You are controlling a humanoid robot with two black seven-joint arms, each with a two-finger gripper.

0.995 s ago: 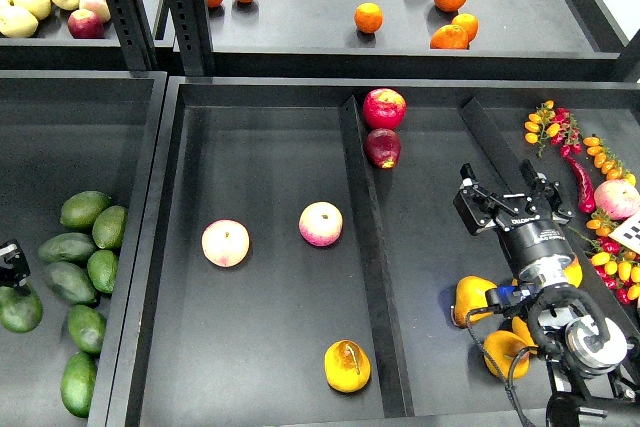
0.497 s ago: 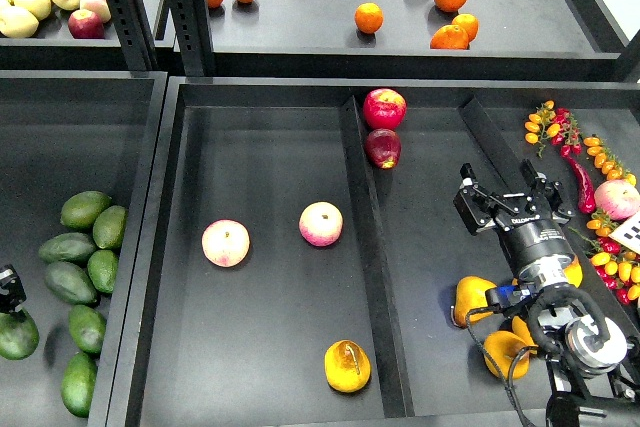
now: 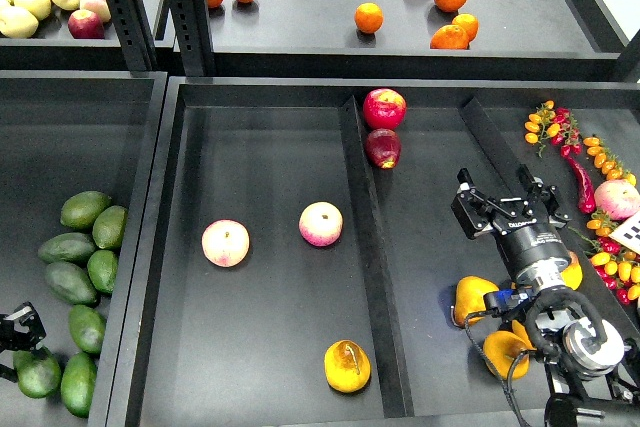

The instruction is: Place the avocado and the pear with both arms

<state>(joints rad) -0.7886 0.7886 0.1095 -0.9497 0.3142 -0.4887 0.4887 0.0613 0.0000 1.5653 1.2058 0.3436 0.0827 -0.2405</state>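
Note:
The pear (image 3: 347, 365), yellow-orange with a brownish streak, lies at the front of the middle compartment, apart from both grippers. My right gripper (image 3: 497, 189) is open and empty over the right compartment, well right of that pear. My left gripper (image 3: 20, 325) is at the bottom left edge, small and dark, right above a dark green avocado (image 3: 38, 373) that has travelled with it. It is letting go of that avocado. Several more avocados (image 3: 72, 282) lie in the left tray.
Two pink peaches (image 3: 226, 243) (image 3: 321, 224) lie in the middle compartment. Two red apples (image 3: 384, 108) sit behind the divider (image 3: 372, 277). More yellow pears (image 3: 472, 297) lie under my right arm. Peppers and small tomatoes (image 3: 600, 162) lie at the right. Oranges (image 3: 368, 17) are on the upper shelf.
My left gripper has moved down towards the front edge and slightly right, and the avocado below it moved with it. My right gripper has barely shifted. The pear has not moved.

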